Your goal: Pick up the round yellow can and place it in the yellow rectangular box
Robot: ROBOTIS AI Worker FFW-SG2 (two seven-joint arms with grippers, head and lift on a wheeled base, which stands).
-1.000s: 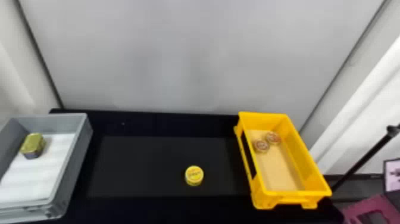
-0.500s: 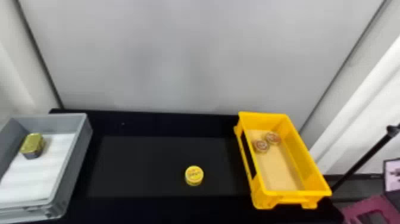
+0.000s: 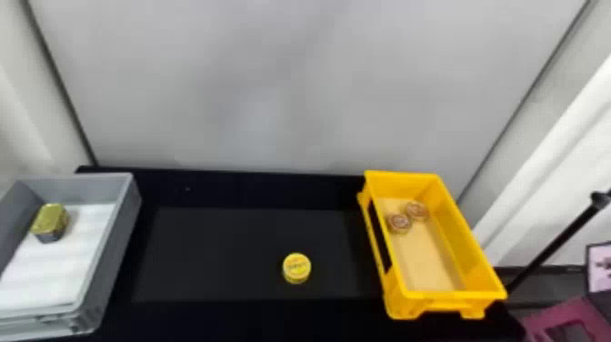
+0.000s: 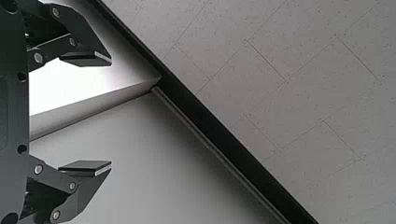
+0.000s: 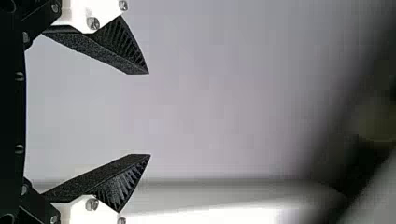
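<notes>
Black table [image 3: 254, 191], yellow can [image 3: 297, 268] between grey crate [image 3: 116, 254] and yellow box [image 3: 459, 241], left gripper [image 4: 111, 113] spread, right gripper [image 5: 149, 114] spread

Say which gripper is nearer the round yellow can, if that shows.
I can't tell, left or right: the left gripper and right gripper are both open, apart from the can.

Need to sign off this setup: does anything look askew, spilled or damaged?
Nothing stands out. The can sits flat on the table, two tins lie flat in the yellow box, and a squarish tin rests in the grey box. I see no spill or dent.
</notes>
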